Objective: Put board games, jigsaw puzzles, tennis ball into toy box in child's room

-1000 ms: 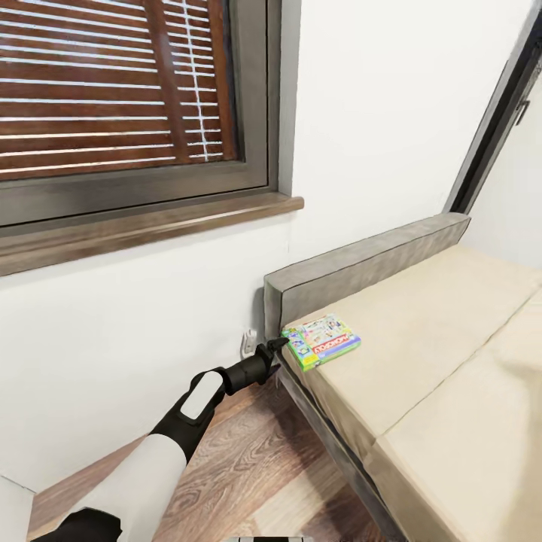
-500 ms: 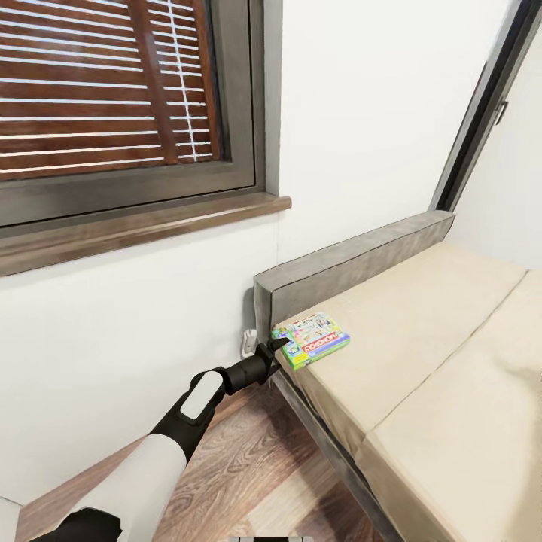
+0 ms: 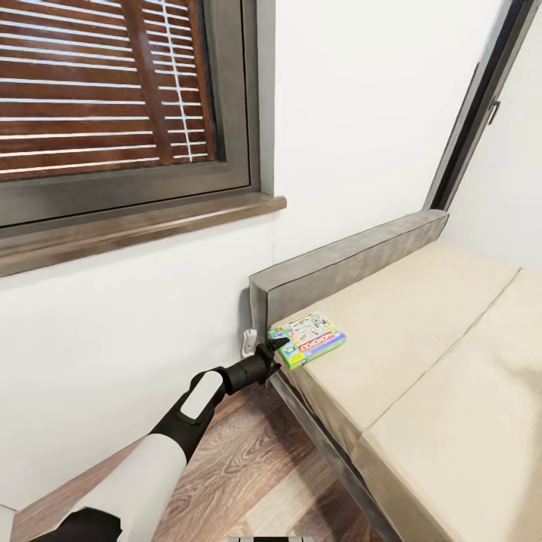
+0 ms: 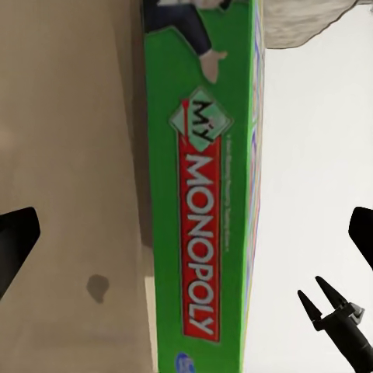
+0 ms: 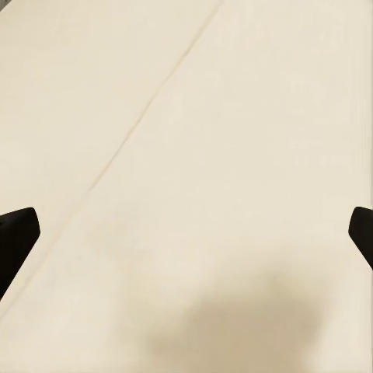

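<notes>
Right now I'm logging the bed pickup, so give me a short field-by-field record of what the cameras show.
target: Monopoly board game, flat on the bed at the mattress corner beside the grey headboard
left claw: open, at the game's near edge; the box's green side lies between its fingers, not yet clamped
right claw: open, fingertips spread over bare beige mattress
surroundings: window with brown blinds, white wall, wood-plank floor
</notes>
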